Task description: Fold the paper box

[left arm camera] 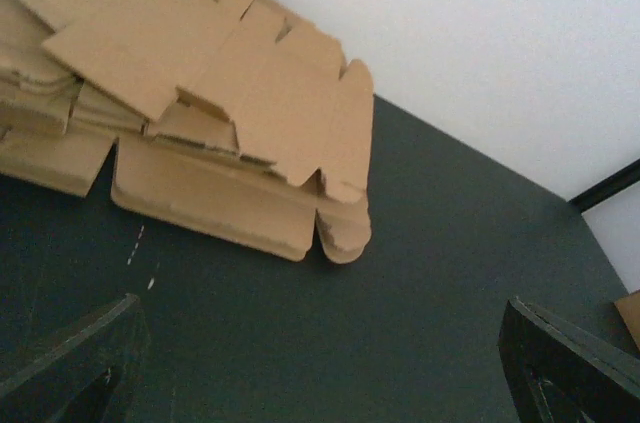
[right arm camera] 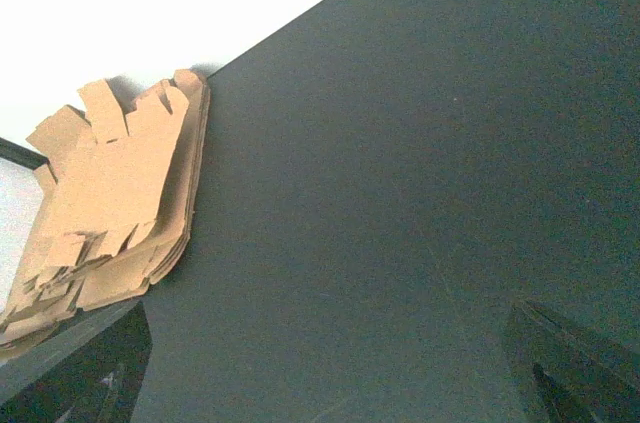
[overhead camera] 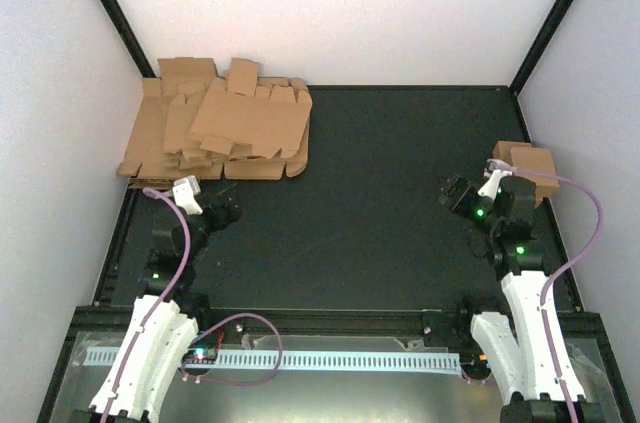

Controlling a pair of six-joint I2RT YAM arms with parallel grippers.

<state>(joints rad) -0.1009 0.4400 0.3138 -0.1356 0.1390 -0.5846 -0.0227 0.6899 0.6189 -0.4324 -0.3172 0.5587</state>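
A small folded brown paper box (overhead camera: 528, 165) stands at the right edge of the black mat, just behind my right arm, which partly hides it. A sliver of it shows at the right edge of the left wrist view (left arm camera: 631, 315). My left gripper (overhead camera: 226, 211) is open and empty above the mat, near the middle of the blank pile's front edge; its dark fingers (left arm camera: 75, 363) stand far apart. My right gripper (overhead camera: 452, 193) is open and empty above bare mat, left of the box, with its fingers (right arm camera: 575, 368) wide apart.
A pile of flat brown cardboard blanks (overhead camera: 222, 128) lies at the back left corner, also in the left wrist view (left arm camera: 200, 93) and the right wrist view (right arm camera: 110, 203). White walls enclose the black mat (overhead camera: 370, 203) on three sides.
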